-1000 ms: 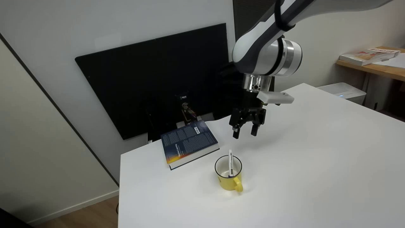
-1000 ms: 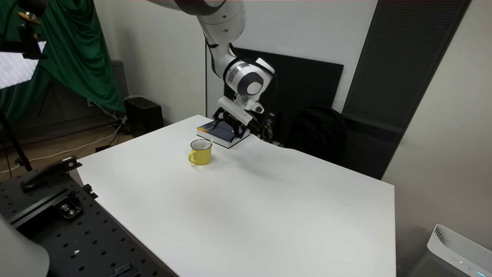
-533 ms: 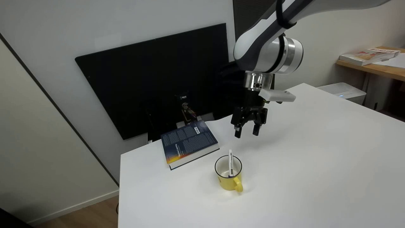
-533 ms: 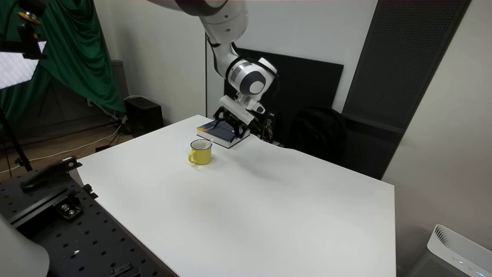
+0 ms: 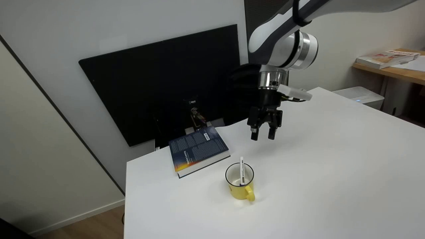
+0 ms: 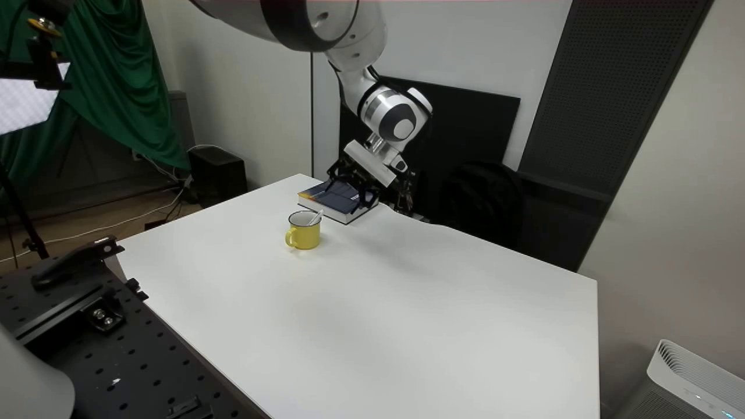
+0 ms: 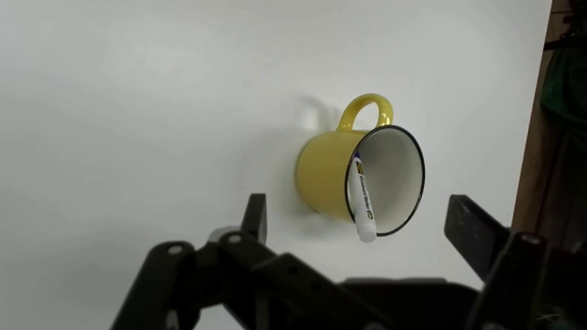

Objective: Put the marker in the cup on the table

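The yellow cup (image 5: pixel 237 192) stands upright on the white table (image 5: pixel 318 186), and it also shows in an exterior view (image 6: pixel 305 238) and in the wrist view (image 7: pixel 323 176). The white marker (image 5: pixel 242 171) leans inside the cup, dark blue tip down, its white end sticking out above the rim. It also shows in an exterior view (image 6: pixel 316 218) and in the wrist view (image 7: pixel 363 201). My gripper (image 5: pixel 263 135) is open and empty, raised above the table and apart from the cup. In the wrist view its fingers (image 7: pixel 357 215) are spread wide, with nothing between them.
A blue-grey book (image 5: pixel 199 149) lies on the table near the cup, by the back edge. A black panel (image 5: pixel 166 83) stands behind the table. A wooden desk (image 5: pixel 395 71) with a book is at the far right. A black perforated plate (image 6: pixel 128 361) adjoins the table.
My gripper has moved slightly up and to the right in both exterior views, farther from the cup. It stays open. The cup, marker and book have not moved.
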